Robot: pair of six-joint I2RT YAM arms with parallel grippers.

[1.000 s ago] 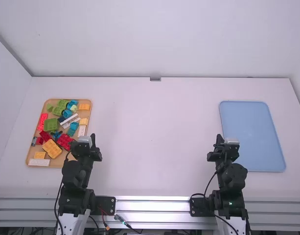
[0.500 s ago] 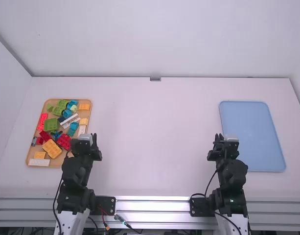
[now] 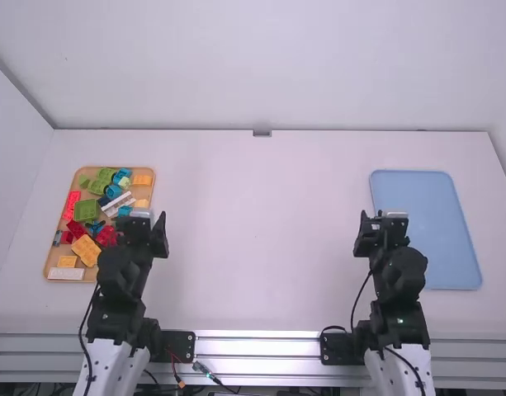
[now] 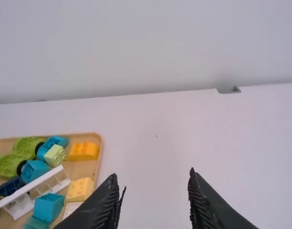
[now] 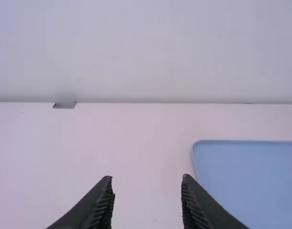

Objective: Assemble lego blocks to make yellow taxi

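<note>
In the high view my left gripper [image 3: 143, 221] [image 3: 111, 279] is over the right edge of the wooden tray of loose blocks. The left wrist view has the left gripper [image 4: 153, 179] open, nothing between its fingers. The tray holds an orange-yellow block [image 3: 88, 250], a red block [image 3: 106, 236], a green block [image 3: 85, 210] and a white piece [image 4: 36, 187]. My right gripper [image 3: 382, 221] is at the left edge of the blue tray [image 3: 426, 214]; in the right wrist view the right gripper [image 5: 146, 181] stands open, holding nothing.
White table [image 3: 261, 239] lies between the two trays, with a wall along its far edge. A small grey bracket [image 3: 262, 133] sits at the middle of that edge. Metal rails [image 3: 257, 346] run along the near side.
The left gripper has moved slightly away from the camera and now covers more of the tray's right side. The right gripper has also shifted slightly away from the camera.
</note>
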